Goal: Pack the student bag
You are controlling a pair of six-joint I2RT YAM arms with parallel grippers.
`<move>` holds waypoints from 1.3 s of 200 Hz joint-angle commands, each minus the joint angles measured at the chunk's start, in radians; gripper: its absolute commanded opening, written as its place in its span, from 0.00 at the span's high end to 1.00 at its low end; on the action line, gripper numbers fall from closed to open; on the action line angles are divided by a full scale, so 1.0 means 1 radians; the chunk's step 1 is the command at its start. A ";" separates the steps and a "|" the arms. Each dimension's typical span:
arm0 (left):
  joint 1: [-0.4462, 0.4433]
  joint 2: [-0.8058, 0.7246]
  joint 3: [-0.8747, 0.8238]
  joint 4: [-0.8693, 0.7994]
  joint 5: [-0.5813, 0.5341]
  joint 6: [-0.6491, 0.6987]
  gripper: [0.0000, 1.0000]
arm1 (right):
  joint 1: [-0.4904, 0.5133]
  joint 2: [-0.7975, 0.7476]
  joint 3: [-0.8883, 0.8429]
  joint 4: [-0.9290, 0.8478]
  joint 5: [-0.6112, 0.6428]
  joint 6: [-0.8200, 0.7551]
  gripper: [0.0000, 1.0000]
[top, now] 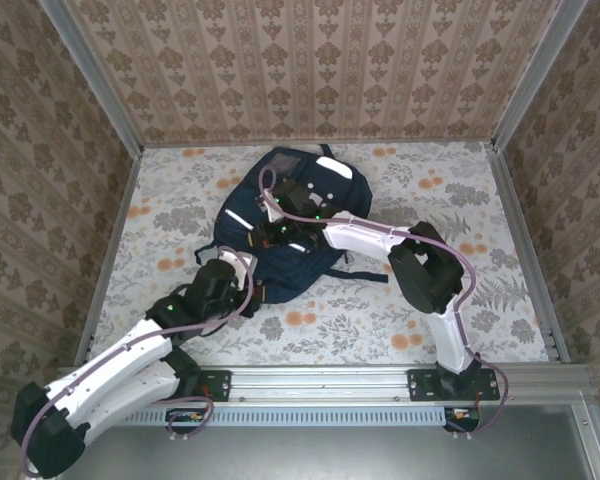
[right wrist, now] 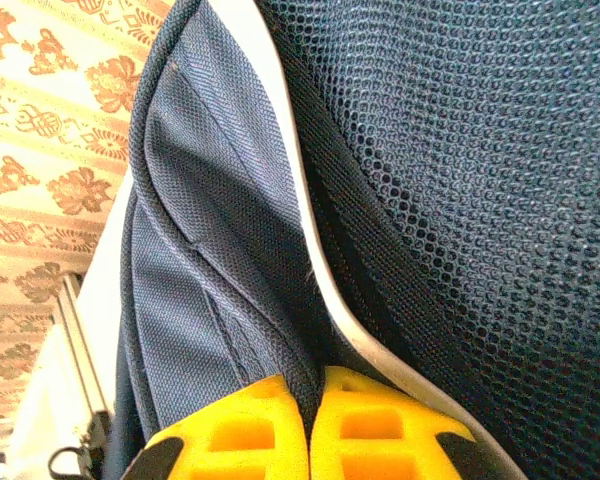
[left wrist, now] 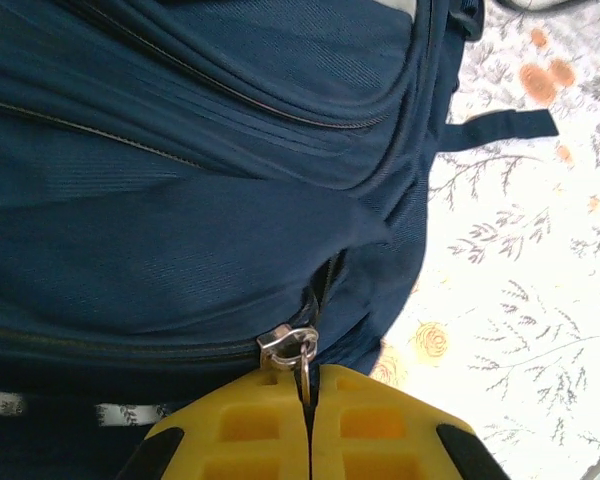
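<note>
The student bag (top: 298, 272), navy blue with a white patch at its far end, lies in the middle of the table. My left gripper (top: 258, 292) is at the bag's near edge. In the left wrist view its yellow fingers (left wrist: 250, 425) are shut on the metal zipper pull (left wrist: 304, 375) that hangs from the silver slider (left wrist: 286, 345). My right gripper (top: 277, 238) reaches over the bag from the right. In the right wrist view it (right wrist: 309, 395) is shut on a fold of the bag's fabric (right wrist: 305, 360), beside white piping (right wrist: 310, 250) and dark mesh (right wrist: 480, 180).
A dark strap (top: 365, 273) trails onto the flowered tablecloth (top: 460, 200) right of the bag. Patterned walls and metal rails (top: 515, 230) close in the table on three sides. Bare cloth shows left (top: 160, 220) and right of the bag.
</note>
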 commanded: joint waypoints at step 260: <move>0.110 0.271 0.200 -0.030 0.134 0.185 1.00 | -0.031 -0.295 -0.335 0.134 0.494 0.550 1.00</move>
